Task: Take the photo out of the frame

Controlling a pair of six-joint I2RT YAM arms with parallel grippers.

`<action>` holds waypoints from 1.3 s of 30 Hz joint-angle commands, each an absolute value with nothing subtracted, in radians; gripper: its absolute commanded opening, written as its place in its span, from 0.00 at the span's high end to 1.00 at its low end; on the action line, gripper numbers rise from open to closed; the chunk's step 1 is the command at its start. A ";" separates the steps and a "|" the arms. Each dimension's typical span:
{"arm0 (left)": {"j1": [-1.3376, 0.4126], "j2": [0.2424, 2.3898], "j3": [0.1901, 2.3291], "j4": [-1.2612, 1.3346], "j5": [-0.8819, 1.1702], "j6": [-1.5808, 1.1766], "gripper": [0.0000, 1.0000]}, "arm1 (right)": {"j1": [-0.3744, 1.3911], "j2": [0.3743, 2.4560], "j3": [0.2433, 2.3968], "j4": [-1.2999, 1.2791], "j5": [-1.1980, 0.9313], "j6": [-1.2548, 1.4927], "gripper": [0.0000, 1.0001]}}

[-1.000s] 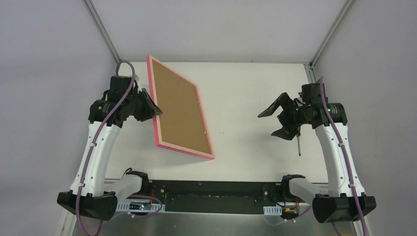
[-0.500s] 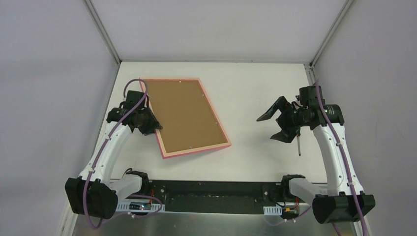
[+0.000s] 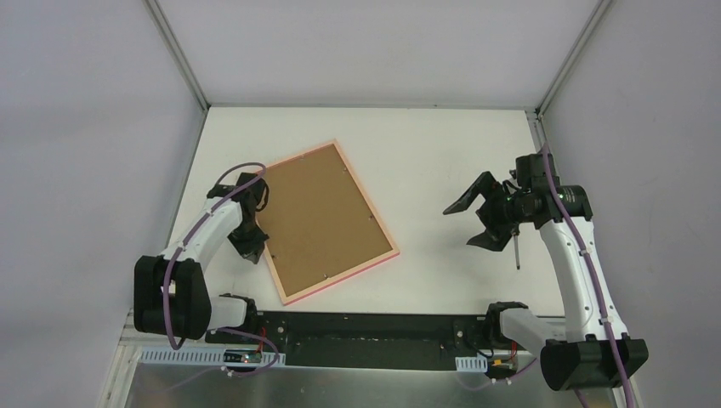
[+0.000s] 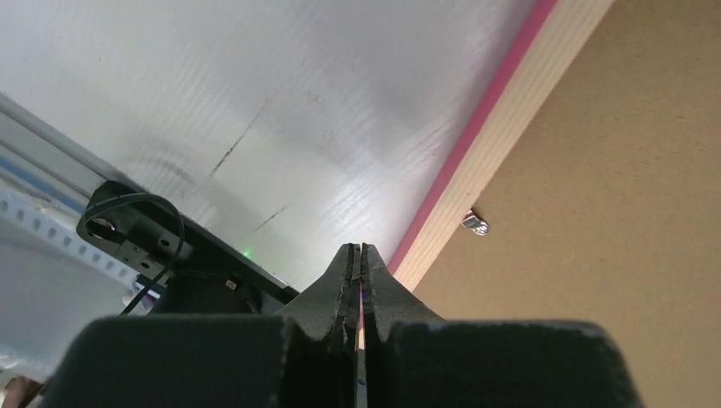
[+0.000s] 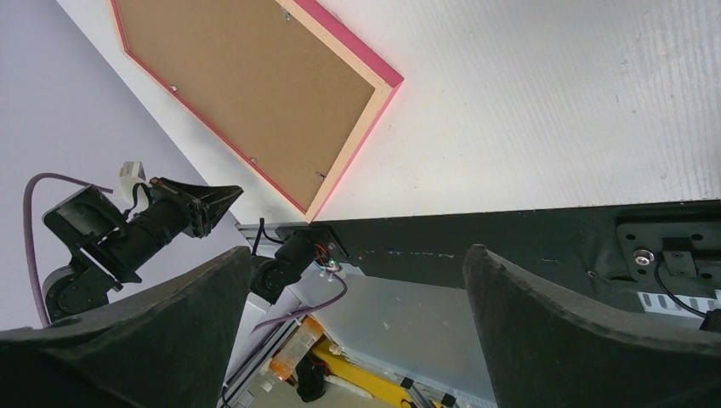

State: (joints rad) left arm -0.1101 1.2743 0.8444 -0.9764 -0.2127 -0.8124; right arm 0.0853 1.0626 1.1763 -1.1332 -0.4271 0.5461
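Observation:
The frame (image 3: 343, 274) lies back-up on the white table, left of centre, its thin pink border around the brown backing board (image 3: 319, 219). The photo is hidden on the underside. My left gripper (image 3: 253, 247) is at the frame's near-left edge; in the left wrist view its jaws (image 4: 360, 248) are shut with a pink sliver of the frame's border (image 4: 502, 93) beside them. A small metal clip (image 4: 476, 223) sits on the backing board (image 4: 612, 212). My right gripper (image 3: 468, 223) is open and empty, above the table right of the frame; its wrist view (image 5: 359, 253) shows the frame (image 5: 375, 74) far off.
A thin dark rod (image 3: 515, 252) lies on the table below the right gripper. The black base rail (image 3: 366, 327) runs along the near edge. Grey walls close in the table on the left, back and right.
The frame came down from standing tilted on its edge to lying back-up, and turned so its long side runs toward the near right. My left gripper moved nearer and lower with it. The right arm hardly moved.

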 commanded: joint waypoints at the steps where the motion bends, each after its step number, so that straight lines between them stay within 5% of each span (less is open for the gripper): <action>1: -0.107 1.305 0.851 -1.031 -0.255 -0.864 1.00 | 0.083 1.028 1.165 -1.123 -0.432 0.545 0.01; 8: -0.107 1.187 0.999 -1.032 -0.148 -0.756 0.96 | 0.086 1.018 1.143 -1.128 -0.425 0.541 0.01; 16: -0.157 1.016 0.988 -0.796 0.284 -0.793 0.33 | 0.146 1.082 1.060 -1.114 -0.413 0.512 0.01; 20: -0.339 0.935 0.931 -0.720 0.266 -0.882 0.16 | 0.172 1.096 0.992 -1.044 -0.405 0.541 0.01; 26: -0.571 0.869 0.832 -0.614 0.191 -1.005 0.11 | 0.089 1.127 0.918 -0.931 -0.306 0.586 0.03; 39: -0.611 1.114 1.105 -0.609 0.323 -0.708 0.11 | -0.235 1.415 1.075 -0.803 0.118 0.573 0.04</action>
State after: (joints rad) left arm -0.6029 1.0370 0.9943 -0.6380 0.2390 -0.8516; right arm -0.1997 1.3479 0.9531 -0.8646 -0.1089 0.5900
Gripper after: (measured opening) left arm 0.894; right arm 0.960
